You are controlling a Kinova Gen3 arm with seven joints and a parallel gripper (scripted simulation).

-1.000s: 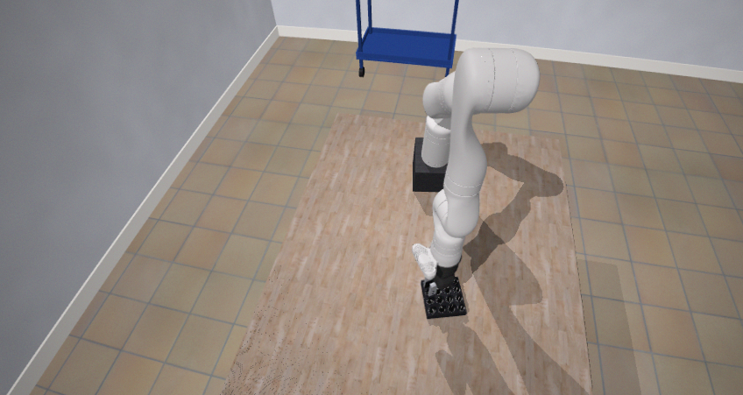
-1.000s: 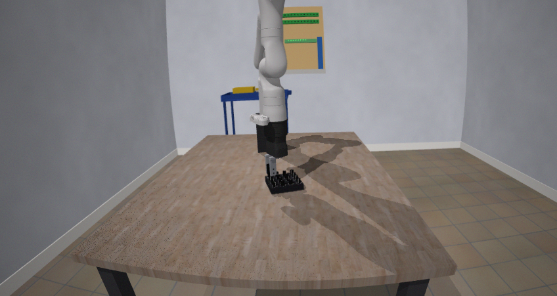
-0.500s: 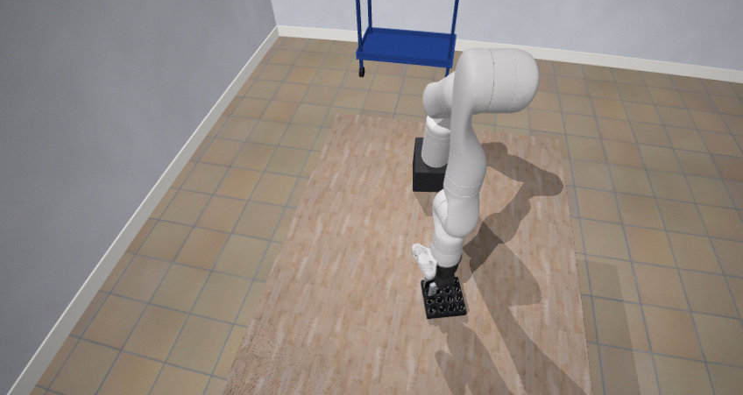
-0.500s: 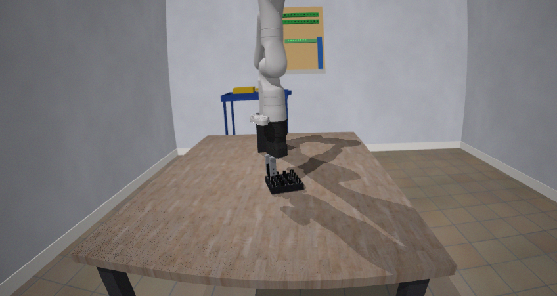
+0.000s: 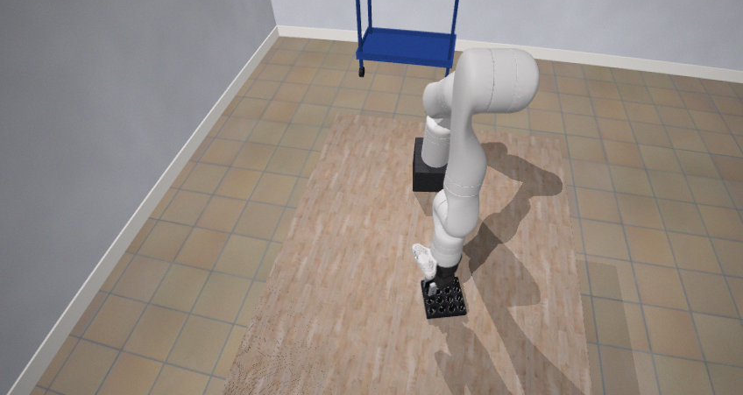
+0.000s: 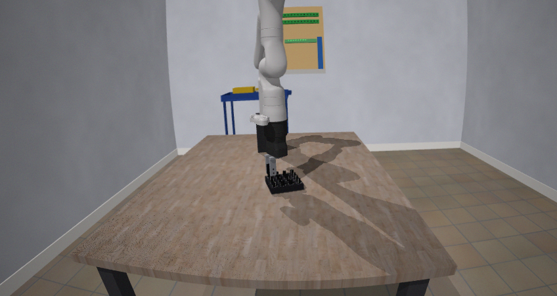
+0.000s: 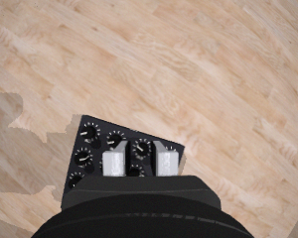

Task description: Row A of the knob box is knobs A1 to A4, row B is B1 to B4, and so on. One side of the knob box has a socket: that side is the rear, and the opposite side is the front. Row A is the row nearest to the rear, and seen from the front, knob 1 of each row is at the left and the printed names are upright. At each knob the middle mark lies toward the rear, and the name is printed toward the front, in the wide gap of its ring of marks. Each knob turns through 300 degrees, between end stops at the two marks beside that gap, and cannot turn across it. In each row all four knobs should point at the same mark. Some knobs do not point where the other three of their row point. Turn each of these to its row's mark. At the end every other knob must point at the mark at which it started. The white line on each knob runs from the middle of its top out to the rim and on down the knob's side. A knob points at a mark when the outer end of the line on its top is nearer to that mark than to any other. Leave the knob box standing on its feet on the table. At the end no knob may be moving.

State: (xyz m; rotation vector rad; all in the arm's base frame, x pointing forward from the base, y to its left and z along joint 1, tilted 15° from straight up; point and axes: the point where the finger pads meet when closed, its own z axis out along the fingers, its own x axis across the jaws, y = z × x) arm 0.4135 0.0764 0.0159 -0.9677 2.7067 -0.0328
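A white robot arm (image 5: 465,157) (image 6: 272,55) reaches down to a black knob box (image 5: 445,313) (image 6: 288,189) (image 7: 100,127), which sits on a wood-patterned tabletop (image 5: 333,245) (image 6: 203,199) (image 7: 204,69). The arm ends in a dark housing with a two-finger pincer (image 5: 431,291) (image 6: 270,174) (image 7: 140,153). The pincer is partly open, its two pale grey fingers standing parallel with a gap between them, and it is clamped on nothing.

In the wrist view, one round black knob (image 7: 141,148) with a white line shows in the gap, part of its ring of white marks visible around it. Part of another knob (image 7: 135,172) shows nearer the dark housing. Whether either finger touches a knob is too small to tell.

From above, the fingers are over the upper-left part of the box; from the exterior, they come down at its left side. The box is upright on the tabletop, its knobs pointing up in rows. Beyond the far end of the tabletop is a blue cart (image 5: 406,47) (image 6: 239,97) by the wall.
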